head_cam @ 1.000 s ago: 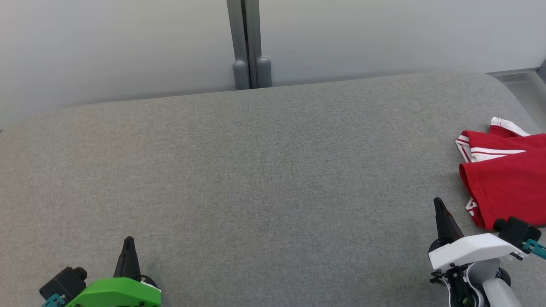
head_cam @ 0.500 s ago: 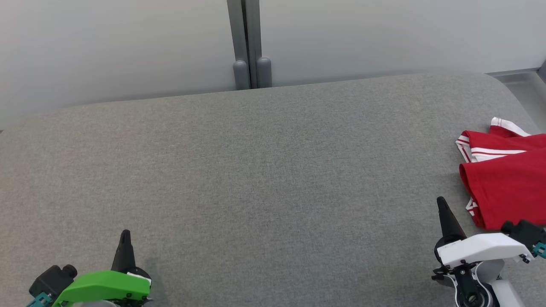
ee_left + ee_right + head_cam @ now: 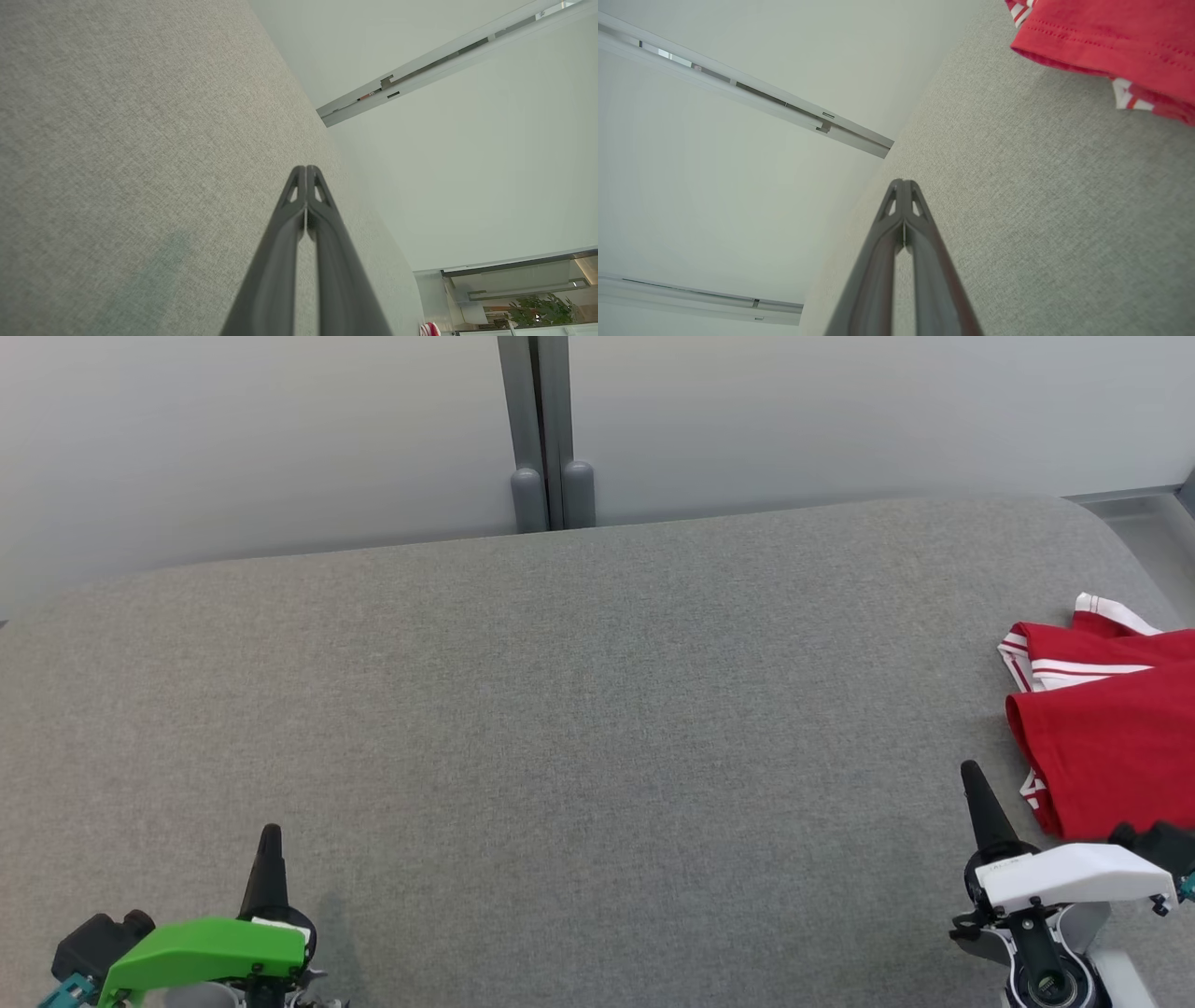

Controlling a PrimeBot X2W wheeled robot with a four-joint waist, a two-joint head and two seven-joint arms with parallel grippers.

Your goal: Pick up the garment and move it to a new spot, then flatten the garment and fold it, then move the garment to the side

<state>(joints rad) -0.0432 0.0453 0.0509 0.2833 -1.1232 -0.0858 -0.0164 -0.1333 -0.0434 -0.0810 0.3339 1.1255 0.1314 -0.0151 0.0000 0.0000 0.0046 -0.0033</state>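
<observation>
Both arms have mostly turned their pincers since a second ago: the left pincer's tip slightly farther away and outward, the right pincer (image 3: 971, 775) slightly outward. Each has its dark fingers pressed together, holding nothing. Just beyond and outside the right pincer's tip lies the red jersey garment (image 3: 1111, 737) with white-striped trim, folded on the grey woven fabric surface (image 3: 597, 709). Moving, folding and setting aside look done, and nothing seems left.

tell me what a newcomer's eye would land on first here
The red garment with white stripe trim stands out, folded over at the far right of the broad grey fabric surface. Then the bottom corners: the left tool on a bright green housing, the right tool on a white one close beside the garment, both shut and empty.
</observation>
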